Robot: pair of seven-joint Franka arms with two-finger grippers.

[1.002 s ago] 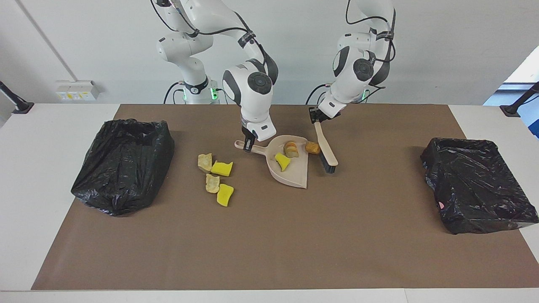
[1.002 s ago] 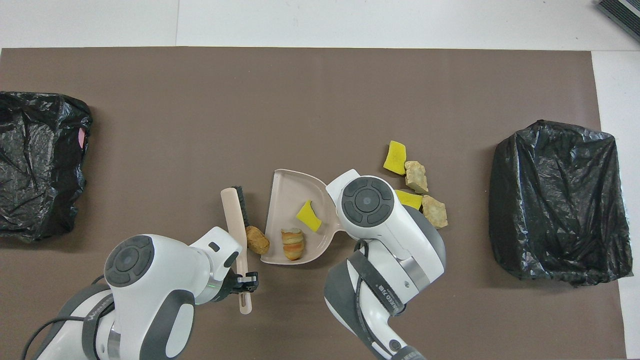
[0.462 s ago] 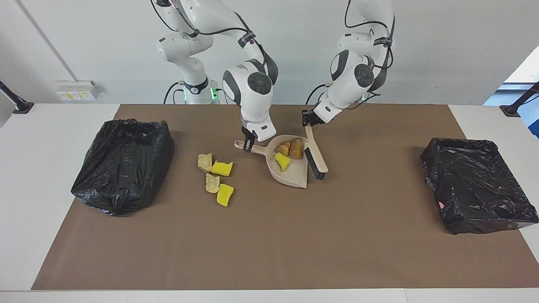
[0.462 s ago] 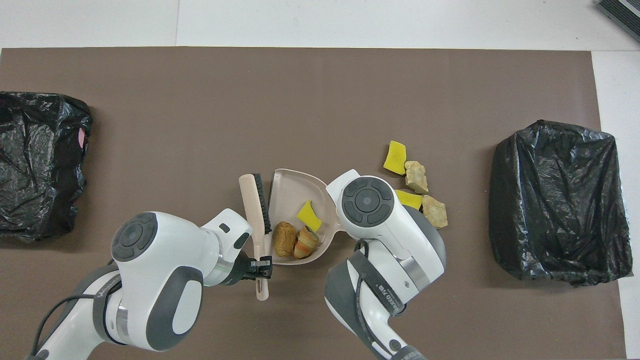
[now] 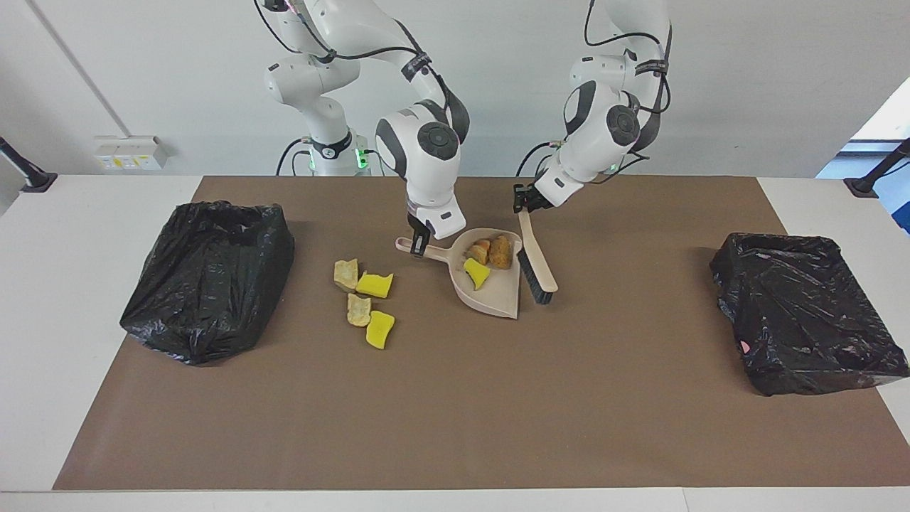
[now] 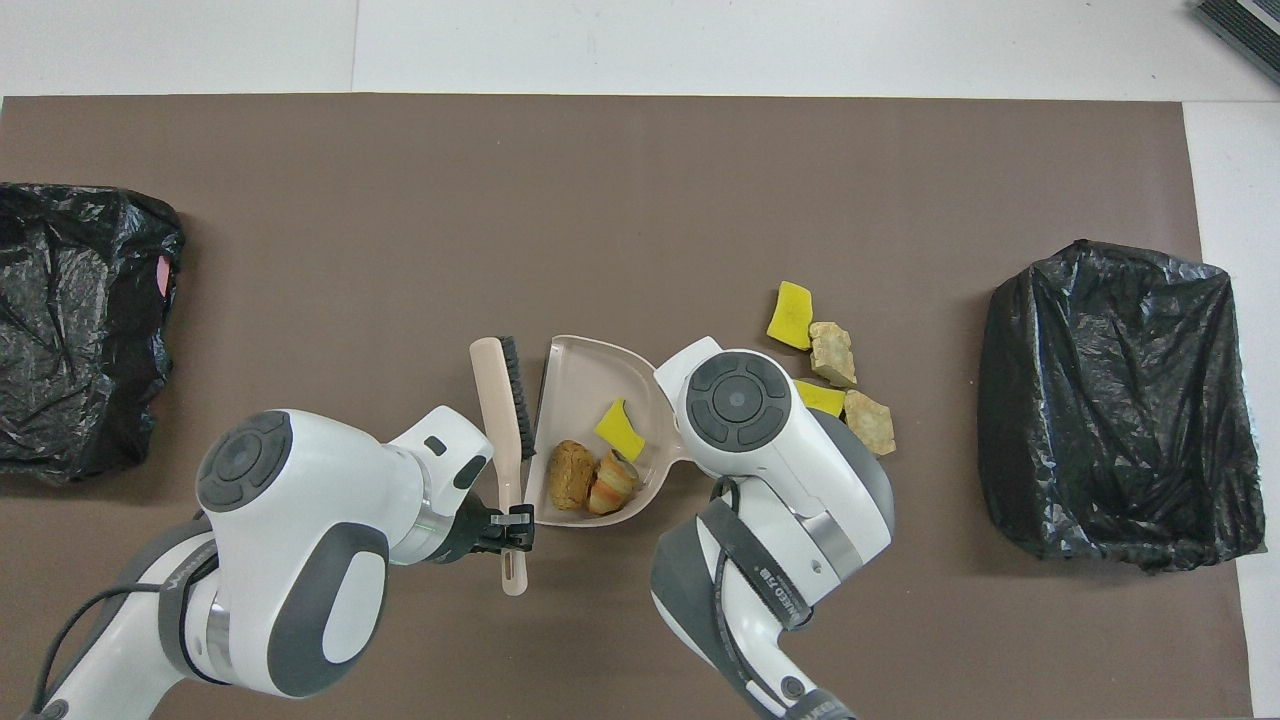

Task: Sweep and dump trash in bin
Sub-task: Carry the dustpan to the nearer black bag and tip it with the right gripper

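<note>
Brush (image 5: pixel 536 261) in our left gripper (image 5: pixel 522 203) is held by its handle end, fingers closed on it, and its bristles are a little above the brown mat (image 5: pixel 455 398) just beside the open edge of the beige dustpan (image 5: pixel 498 295). Our right gripper (image 5: pixel 421 240) is closed on the dustpan handle (image 5: pixel 419 249), on the side of the pan away from the brush. In the pan, near the brush, lie three pieces of trash: a brown bread lump (image 6: pixel 570 475), a small roll (image 6: pixel 612 482) and a yellow sponge piece (image 6: pixel 620 430). Four more trash pieces (image 5: pixel 365 302), two yellow and two tan, lie on the mat past the dustpan handle, toward the right arm's end. Farther from the brush, we see one black bin bag (image 5: pixel 206 277) at that end and another black bin bag (image 5: pixel 807 313) at the left arm's end.
</note>
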